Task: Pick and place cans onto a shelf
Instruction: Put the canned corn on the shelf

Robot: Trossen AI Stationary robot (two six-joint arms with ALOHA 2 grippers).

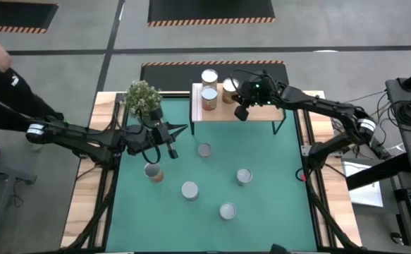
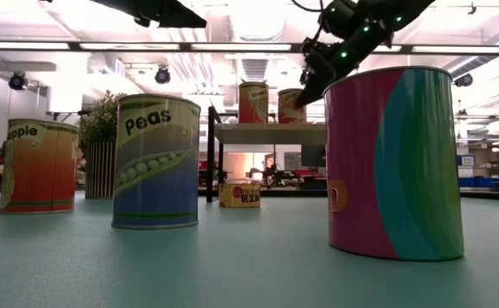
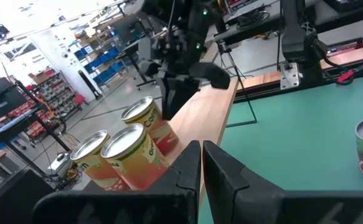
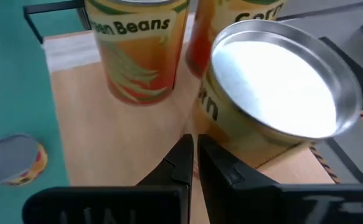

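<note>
The shelf (image 1: 251, 113) stands at the back of the green mat and bears three cans (image 1: 209, 76) (image 1: 209, 96) (image 1: 230, 88). My right gripper (image 1: 241, 113) hangs shut and empty over the shelf board (image 4: 106, 143), just beside the nearest can (image 4: 274, 93); a Green Beans can (image 4: 141, 43) stands to its left. Several more cans rest on the mat (image 1: 204, 149) (image 1: 189, 190) (image 1: 243, 176) (image 1: 227, 210). My left gripper (image 1: 171, 147) is shut on nothing, above the mat near an orange can (image 1: 154, 171). From the left wrist, its fingers (image 3: 187, 165) point at the shelf's cans (image 3: 131, 155).
A potted plant (image 1: 143, 99) stands at the mat's back left, close to the left arm. In the low view, a peas can (image 2: 157, 161), an orange can (image 2: 39, 165) and a pink and green can (image 2: 393, 162) loom in front. A person's sleeve (image 1: 1, 85) shows at far left.
</note>
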